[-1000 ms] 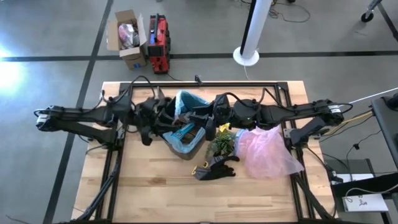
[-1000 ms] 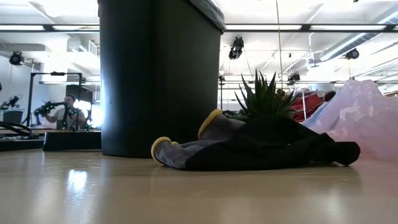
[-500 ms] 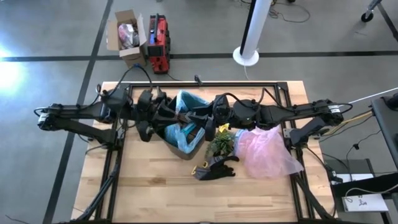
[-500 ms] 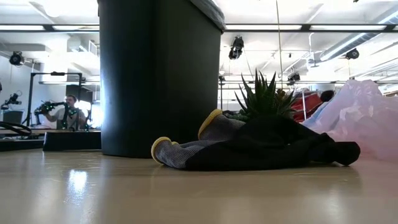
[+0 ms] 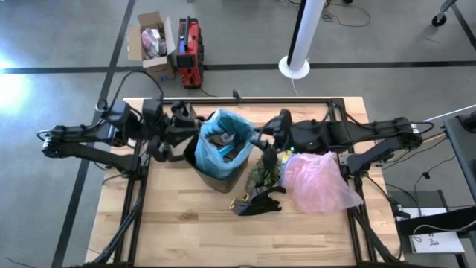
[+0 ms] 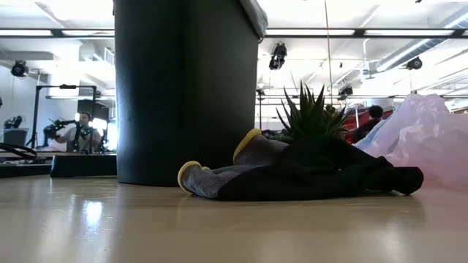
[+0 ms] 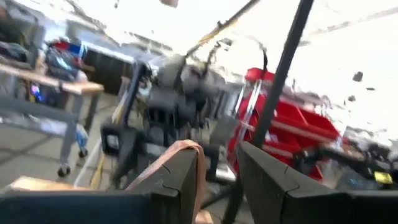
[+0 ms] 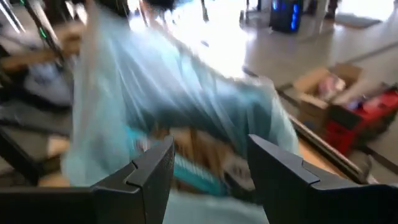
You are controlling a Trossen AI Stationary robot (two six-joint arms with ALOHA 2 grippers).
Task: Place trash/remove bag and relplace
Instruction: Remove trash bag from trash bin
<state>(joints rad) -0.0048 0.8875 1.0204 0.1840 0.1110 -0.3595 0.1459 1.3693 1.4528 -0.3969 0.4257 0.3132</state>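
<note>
The bag [image 5: 217, 138], a teal-blue liner, sits in the black bin [image 5: 223, 177] near the middle of the table [image 5: 186, 231], its mouth spread open above the rim, with brown and white trash [image 5: 225, 145] showing inside. Nearest the front edge lies a black-and-yellow glove [image 5: 254, 201]; just behind it stand a green plant tuft [image 5: 265, 173] and, to its right, a pink plastic bag [image 5: 320, 181]. Beyond these comes the bin itself, flanked by the two arms. The left gripper [image 5: 178, 141] hangs just beside the bin's left wall, apart from the liner; its fingers [image 7: 180, 180] stand slightly apart with something brownish held between them, too blurred to name. The right gripper [image 5: 269, 143] hovers near the bag's right edge, its fingers [image 8: 152, 171] parted and empty, looking into the liner's open mouth. The step in hand looks like taking the filled liner out. To do it well, each gripper should pinch the loose film at opposite sides of the rim rather than the bin wall, gather it, and lift straight up and evenly, so the thin plastic neither tears nor tips its contents and the bin stays standing. Farthest off, on the floor past the table, are a cardboard box [image 5: 151, 41] and a red case [image 5: 190, 43].
</note>
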